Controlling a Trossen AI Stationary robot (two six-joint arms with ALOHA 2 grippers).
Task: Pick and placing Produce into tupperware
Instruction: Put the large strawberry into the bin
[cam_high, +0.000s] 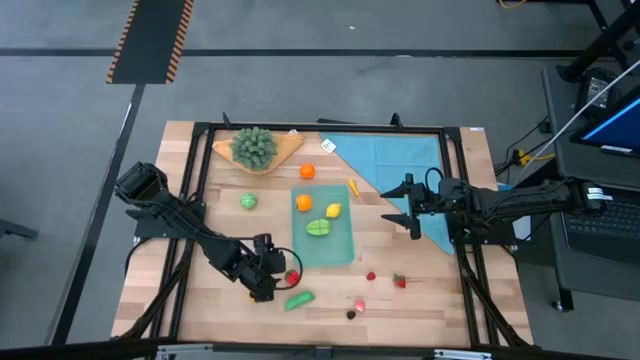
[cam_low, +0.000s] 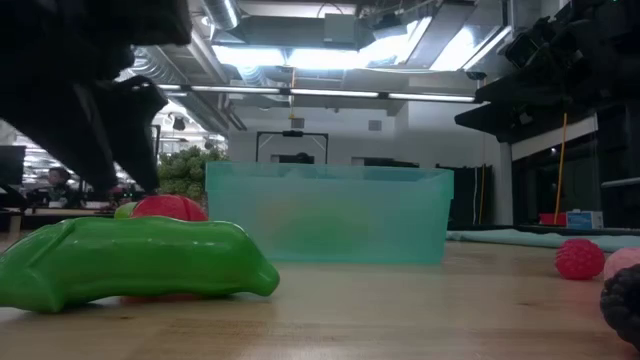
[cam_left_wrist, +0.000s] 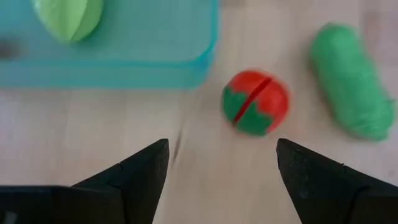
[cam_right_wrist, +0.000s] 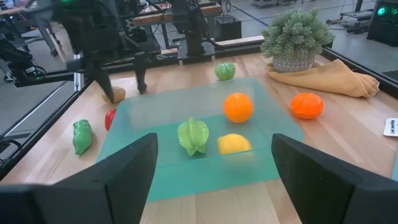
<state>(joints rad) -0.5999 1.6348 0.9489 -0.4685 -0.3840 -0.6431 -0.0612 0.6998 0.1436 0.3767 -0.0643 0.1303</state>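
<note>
Left gripper (cam_left_wrist: 221, 165) near tomato (cam_left_wrist: 255, 102), apparently apart

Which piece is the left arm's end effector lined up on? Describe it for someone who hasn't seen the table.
Find the teal tupperware mid-table. Just off its near-left corner, before the open left end effector, lies a small round tomato: red with a green leafy cap, unlike the long, all-green pod beside it.

From desk height the green pod (cam_low: 135, 262) hides most of the red tomato (cam_low: 168, 208); a dark berry (cam_low: 624, 305) is cut off at the edge
</note>
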